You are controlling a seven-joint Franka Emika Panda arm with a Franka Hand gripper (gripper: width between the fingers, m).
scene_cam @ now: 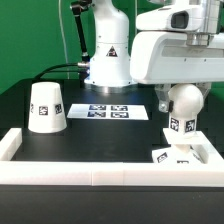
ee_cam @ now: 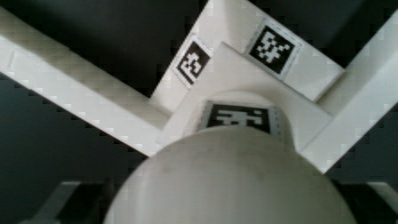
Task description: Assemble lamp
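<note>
Exterior view: white ball-shaped plastic bulb point(scene_cam: 183, 103) held clenched in gripper point(scene_cam: 183, 112), resting on flat square white tagged base point(scene_cam: 180, 152) in rail corner. Release judged next. White cone shade point(scene_cam: 46, 107) well apart.

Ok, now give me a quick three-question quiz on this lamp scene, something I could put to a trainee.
1. True or false: the shade stands on the table, apart from the other lamp parts.
2. What does the gripper hold? A) the bulb B) the flat square part C) the marker strip
3. Fill in: the base lies in a ___ of the white border rail.

Key: 1 true; 2 A; 3 corner.
</note>
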